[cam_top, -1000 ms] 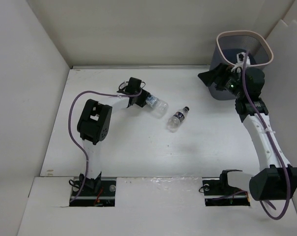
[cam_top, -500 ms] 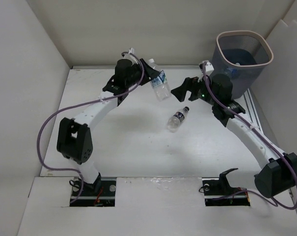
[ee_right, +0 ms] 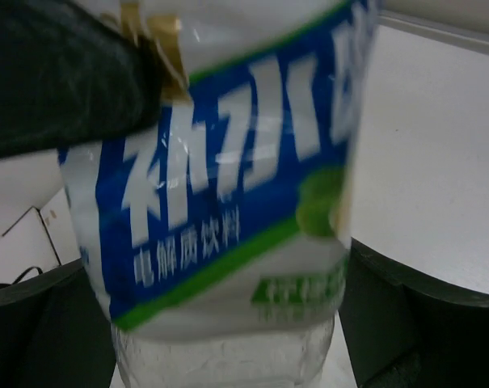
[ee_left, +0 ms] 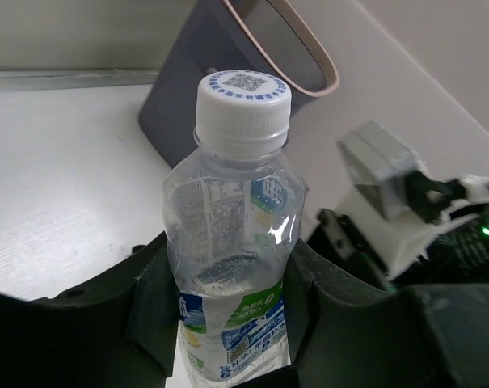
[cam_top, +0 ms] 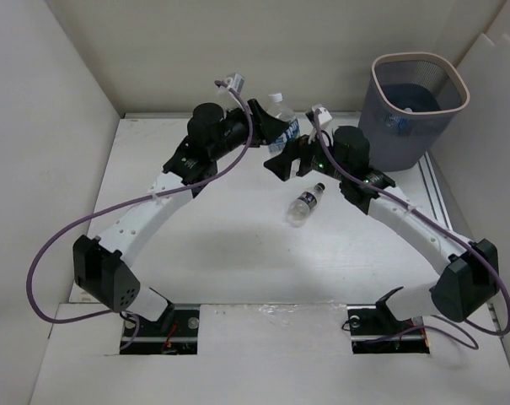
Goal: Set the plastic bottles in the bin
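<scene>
Pinching a likely light, crushable bottle [ee_left: 232,242] at upper centre, your left gripper [cam_top: 270,126]; right gripper [cam_top: 290,156] gapes. Take its labelled waist.

Left arm [cam_top: 153,207]: runs from its near-left base in a long diagonal toward the far centre, wrist raised.
Left pincer [cam_top: 265,125]: closed on a bottle [cam_top: 283,120], fingers [ee_left: 151,311] clasping its middle, cap pointing up.
Right arm [cam_top: 415,224]: angles from its near-right base leftward, wrist close to the left one.
Right pincer [cam_top: 287,157]: jaws wide, facing the left pincer; its wrist view shows a finger on either side of the same bottle, contact not discernible.
</scene>
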Robot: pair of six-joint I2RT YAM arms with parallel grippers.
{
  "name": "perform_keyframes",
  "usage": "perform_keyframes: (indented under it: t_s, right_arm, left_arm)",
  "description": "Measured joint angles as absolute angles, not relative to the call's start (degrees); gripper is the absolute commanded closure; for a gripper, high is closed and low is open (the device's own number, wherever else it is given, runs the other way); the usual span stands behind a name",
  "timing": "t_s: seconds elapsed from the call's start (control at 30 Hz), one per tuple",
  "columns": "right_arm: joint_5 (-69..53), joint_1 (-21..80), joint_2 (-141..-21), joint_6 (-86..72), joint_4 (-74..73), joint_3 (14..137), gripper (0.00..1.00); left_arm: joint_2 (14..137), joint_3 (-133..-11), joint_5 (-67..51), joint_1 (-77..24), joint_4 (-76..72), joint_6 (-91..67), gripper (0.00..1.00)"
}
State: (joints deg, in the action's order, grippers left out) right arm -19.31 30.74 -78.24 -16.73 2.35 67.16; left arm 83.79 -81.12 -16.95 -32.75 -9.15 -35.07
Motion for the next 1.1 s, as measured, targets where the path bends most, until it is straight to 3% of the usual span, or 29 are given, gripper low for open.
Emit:
perform_keyframes:
  t_s: [0.07,0.1,0.13,0.17,0.2,0.4,0.73,0.8,0.87,0.9,0.93,0.97,1.0,1.1]
  right_arm:
    - [-20.8,31.16,-80.07,-16.84,2.59,67.83,0.25]
    - [-21.74,31.24,-80.66,-16.75,2.66,68.25,0.44]
    - [-22.0,31.59,-81.12,-17.3,2.52,68.77,0.87]
    - [-22.35,31.57,-81.43,-17.67,2.37,69.08,0.96]
    - [-22.94,31.46,-81.67,-17.8,2.24,69.3,0.97]
    - [-20.4,28.58,-81.87,-17.63,1.06,71.31,0.97]
    - [-14.26,0.27,-88.9,-24.82,-3.09,95.64,1.0]
    - [-11.57,-3.38,-92.14,-26.46,-4.45,101.6,0.95]
    - [-8.21,-5.43,-95.37,-27.35,-6.22,106.69,0.71]
    - [-6.96,-6.07,-96.79,-27.62,-7.18,108.62,0.3]
    - [-5.67,-6.61,-98.17,-27.92,-7.81,110.32,0.11]
    - [-4.69,-7.38,-99.39,-28.12,-8.8,111.68,0.02]
    - [-3.79,-7.9,-100.62,-28.29,-9.93,112.86,0.0]
    - [-0.95,-9.3,-104.18,-28.08,-14.09,116.86,0.0]
  left_arm:
    - [83.9,-81.12,-17.78,-33.85,-9.13,-34.44,1.0]
    - [83.99,-81.12,-17.72,-34.0,-9.02,-33.69,0.76]
    - [84.14,-81.12,-17.74,-33.95,-9.02,-33.61,0.55]
    - [84.2,-81.12,-18.33,-33.56,-9.13,-33.43,0.3]
    - [84.2,-81.1,-18.26,-33.52,-9.67,-33.85,0.0]
    - [82.3,-80.34,-12.67,-34.79,-8.86,-36.91,0.0]
    - [66.24,-67.92,-1.02,-35.16,-4.69,-37.54,0.0]
    - [64.73,-64.84,-0.84,-35.62,-5.1,-37.47,0.0]
    - [63.88,-61.67,0.27,-37.08,-4.91,-36.8,0.0]
    - [63.81,-60.66,0.93,-37.91,-4.64,-36.47,0.0]
    - [63.77,-59.09,1.34,-39.57,-4.32,-36.16,0.0]
    - [63.79,-57.95,2.04,-41.08,-3.99,-35.64,0.0]
    - [63.77,-56.82,2.79,-42.63,-3.77,-35.03,0.0]
    - [63.79,-55.02,4.43,-45.93,-2.92,-33.15,0.0]
